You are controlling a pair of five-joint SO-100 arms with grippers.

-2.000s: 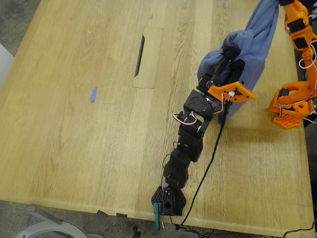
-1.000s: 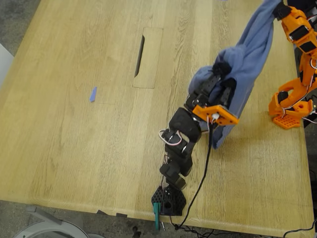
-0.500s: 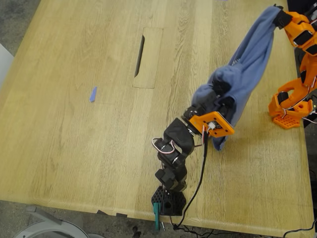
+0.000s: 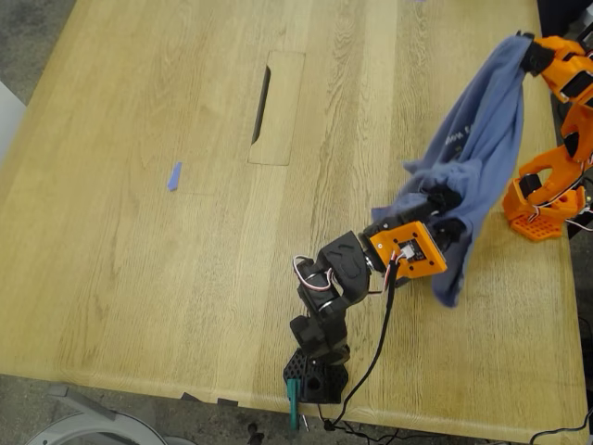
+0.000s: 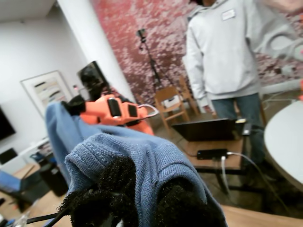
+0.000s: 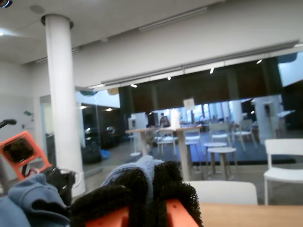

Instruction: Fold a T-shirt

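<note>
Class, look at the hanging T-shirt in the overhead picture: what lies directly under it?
The T-shirt hangs stretched between my first gripper and my second gripper. Under it only bare wooden table shows around its edges. Whatever the cloth itself covers cannot be seen.

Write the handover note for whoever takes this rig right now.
My first gripper, on the black arm, is shut on a bunched part of the T-shirt.
My second gripper, on the orange arm, is shut on another part, near the exterior view's top right.
The T-shirt hangs stretched between them above the table, with its lower end dangling by the first arm.
Done: shirt gripped by both grippers and lifted.
Left: lay it flat, then make every fold; no fold shows yet.
</note>
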